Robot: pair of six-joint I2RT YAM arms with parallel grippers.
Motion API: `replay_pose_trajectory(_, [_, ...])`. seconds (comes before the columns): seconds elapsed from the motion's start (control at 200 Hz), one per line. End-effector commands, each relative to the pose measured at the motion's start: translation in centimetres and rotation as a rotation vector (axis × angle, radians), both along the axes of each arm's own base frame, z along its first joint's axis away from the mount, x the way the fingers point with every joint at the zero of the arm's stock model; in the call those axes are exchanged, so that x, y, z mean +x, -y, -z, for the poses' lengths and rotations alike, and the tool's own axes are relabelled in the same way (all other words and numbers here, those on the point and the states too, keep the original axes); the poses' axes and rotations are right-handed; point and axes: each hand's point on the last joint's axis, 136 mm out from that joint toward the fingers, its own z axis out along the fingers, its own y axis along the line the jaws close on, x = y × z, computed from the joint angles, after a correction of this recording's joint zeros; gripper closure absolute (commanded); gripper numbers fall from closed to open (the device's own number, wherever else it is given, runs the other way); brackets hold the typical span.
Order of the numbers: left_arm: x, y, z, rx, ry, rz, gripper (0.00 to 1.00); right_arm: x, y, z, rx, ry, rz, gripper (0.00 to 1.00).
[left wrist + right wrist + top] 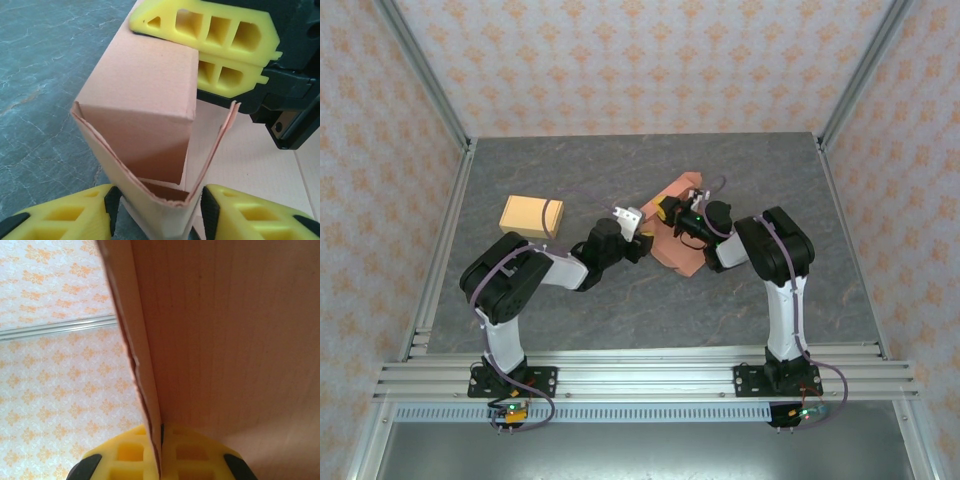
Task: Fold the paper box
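Seen from above, the salmon-pink paper box (676,254) lies half-formed on the grey marbled desk (650,310), a little right of centre and toward the far edge. A tan folded cardboard box (531,215) sits well apart, near the left edge. Both arms reach inward with elbows raised high. The left hand (636,226) and right hand (672,215) meet at the box from opposite sides, probably so one steadies a panel while the other shapes it.

In the left wrist view, the left hand's (157,216) yellow fingers stand apart on either side of a raised corner of the box (140,100). Whether they press it cannot be told. Beyond it, the right hand (200,57) clamps a far panel, apparently to hold it upright.

In the right wrist view, the right hand (160,452) is closed tight on a thin panel edge (225,340), its wrist tipped to look up along the cardboard.
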Motion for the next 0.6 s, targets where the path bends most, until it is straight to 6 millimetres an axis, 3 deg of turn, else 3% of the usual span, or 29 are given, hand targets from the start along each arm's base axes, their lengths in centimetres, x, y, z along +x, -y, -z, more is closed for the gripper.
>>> replay_pose_trajectory(0.0, [-0.5,0.5,0.0,-0.001,-0.017,0.026,0.49,-0.4,-0.9,-1.2,0.016,0.058,-0.031,1.0])
replay_pose_trajectory(0.245, [1.1,0.0,0.4,0.023,-0.043,-0.071,0.55,-0.5,-0.9,-1.4,0.015,0.063,-0.025,1.0])
replay_pose_trajectory(0.425, [2.0,1.6,-0.6,-0.009,-0.028,-0.103,0.51,-0.7,-0.8,-0.8,0.014,0.033,0.015,1.0])
replay_pose_trajectory(0.445, [2.0,1.6,0.6,0.008,-0.045,-0.11,0.51,-0.8,-0.9,-0.7,0.014,0.031,0.018,1.0])
replay_pose_trajectory(0.596, [2.7,1.2,1.3,0.034,-0.044,-0.2,0.5,-1.4,-1.1,-0.7,0.011,0.02,0.071,1.0])
